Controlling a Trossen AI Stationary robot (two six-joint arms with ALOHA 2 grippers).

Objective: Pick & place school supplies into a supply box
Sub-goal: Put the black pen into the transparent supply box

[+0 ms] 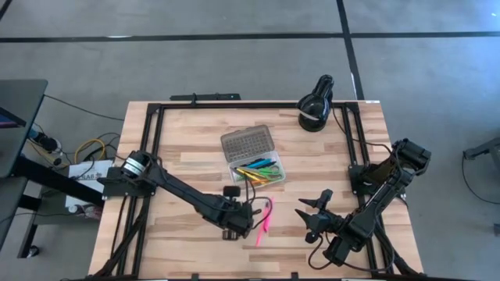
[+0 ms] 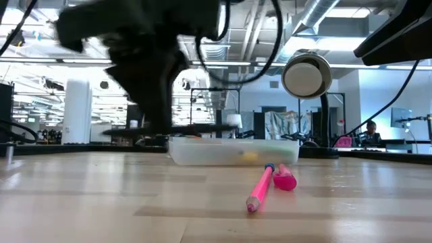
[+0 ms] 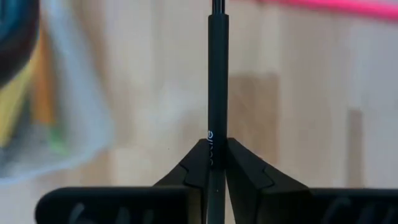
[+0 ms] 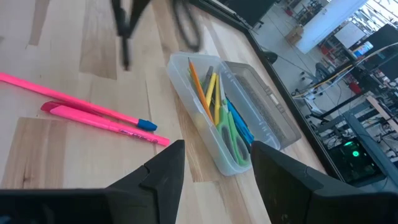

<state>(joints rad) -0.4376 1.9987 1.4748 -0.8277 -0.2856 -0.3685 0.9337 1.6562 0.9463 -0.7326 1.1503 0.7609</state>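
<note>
You have a light butcher-block wooden table (image 1: 180, 179) edged by a black metal frame, and both dark arms reach in over its near half. Your left arm runs from the left edge toward the middle. Its left gripper (image 1: 241, 212) hangs just above the boards, near the box's near end. Its fingers (image 3: 245, 168) are closed hard on a thin black pen (image 3: 217, 81), whose long axis runs straight out ahead of the jaws. Your right arm comes in from the right edge. Its right gripper (image 1: 315, 212) sits over bare wood, well apart from the box, its jaws partly open with nothing between them.

A black round desk lamp (image 1: 316, 109) stands at the far right corner of the table. The small clear plastic supply box (image 1: 275, 175) lies near the table's centre, its long axis slanted. Its grey dotted lid (image 1: 246, 143) is folded flat open on the far side. Inside it, green, yellow, orange and blue pens and pencils (image 4: 217, 102) lie lengthwise along the box, beside green-handled scissors (image 4: 235, 146).

On the wood between the two grippers, just beside the left one, lie a pink pencil (image 4: 68, 99) and a pink pen (image 4: 99, 121). They are close together and nearly parallel, running near-to-far across the table.
</note>
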